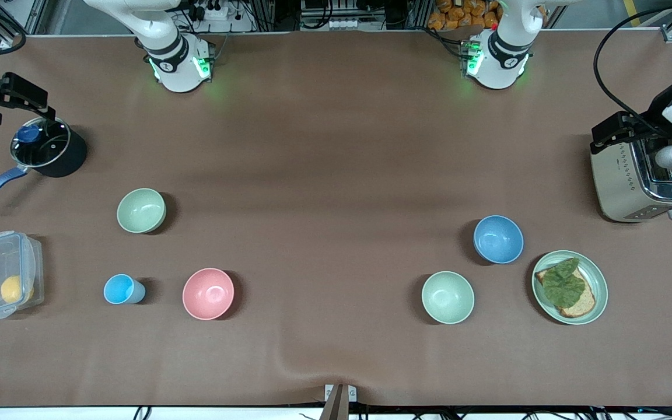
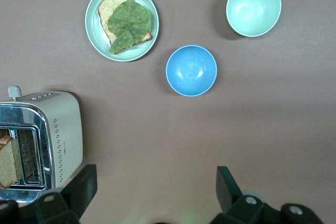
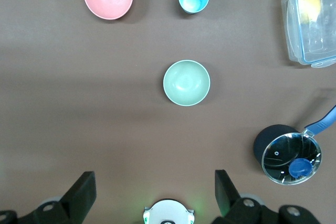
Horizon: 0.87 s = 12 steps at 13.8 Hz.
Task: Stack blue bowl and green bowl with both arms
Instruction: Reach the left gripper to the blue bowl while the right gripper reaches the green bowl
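Mint bowl (image 1: 447, 297) lies nearest cam; blue bowl (image 1: 498, 239) just farther, beside sandwich plate (image 1: 600, 280). Green bowl (image 1: 141, 210) twd right arm's end. My left gripper (image 1: 625, 133) over toaster (image 1: 619, 181), right gripper (image 1: 6, 96) over pot (image 1: 65, 157); both jaws wide, nothing held.

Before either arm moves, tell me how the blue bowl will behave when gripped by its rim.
The blue bowl looks like thin glossy plastic, so probably light and rigid. It stands upright and empty; a one-sided rim pinch may tilt it. Its matte surface should resist slipping.
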Tool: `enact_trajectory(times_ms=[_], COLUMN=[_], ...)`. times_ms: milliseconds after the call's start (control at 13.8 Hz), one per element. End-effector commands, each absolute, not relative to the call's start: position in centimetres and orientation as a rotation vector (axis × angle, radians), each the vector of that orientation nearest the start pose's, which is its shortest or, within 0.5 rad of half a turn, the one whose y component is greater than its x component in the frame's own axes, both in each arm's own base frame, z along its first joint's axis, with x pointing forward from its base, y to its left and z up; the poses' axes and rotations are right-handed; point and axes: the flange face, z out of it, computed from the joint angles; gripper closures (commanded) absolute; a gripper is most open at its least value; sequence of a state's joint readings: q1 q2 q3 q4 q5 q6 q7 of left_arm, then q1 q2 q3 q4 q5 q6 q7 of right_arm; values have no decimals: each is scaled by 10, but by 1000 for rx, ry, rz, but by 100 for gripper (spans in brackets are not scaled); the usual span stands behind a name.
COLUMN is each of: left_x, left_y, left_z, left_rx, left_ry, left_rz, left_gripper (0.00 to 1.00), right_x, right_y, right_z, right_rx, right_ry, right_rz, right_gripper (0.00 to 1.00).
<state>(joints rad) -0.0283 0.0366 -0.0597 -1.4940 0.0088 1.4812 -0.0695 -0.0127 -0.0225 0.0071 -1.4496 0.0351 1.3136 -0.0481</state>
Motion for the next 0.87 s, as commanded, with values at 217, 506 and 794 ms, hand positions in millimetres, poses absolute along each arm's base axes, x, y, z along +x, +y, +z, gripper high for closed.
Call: enact_trajectory(times_ms=[217, 506, 794], left_x=[553, 593, 642], left_y=[-50, -102, -118], left_z=[635, 531, 426], left_rx=[-3124, -3090, -3103], left_ry=[46, 124, 67], left_rz=[89, 350, 330], left_gripper=[0, 0, 0], right_x=[512, 518, 506], right_y=[-12, -7, -16], right_z=[671, 652, 600], right_rx=[-3117, -3118, -3115], right_ry=[-43, -47, -14], right_rz=[174, 167, 185], right_gripper=[0, 0, 0])
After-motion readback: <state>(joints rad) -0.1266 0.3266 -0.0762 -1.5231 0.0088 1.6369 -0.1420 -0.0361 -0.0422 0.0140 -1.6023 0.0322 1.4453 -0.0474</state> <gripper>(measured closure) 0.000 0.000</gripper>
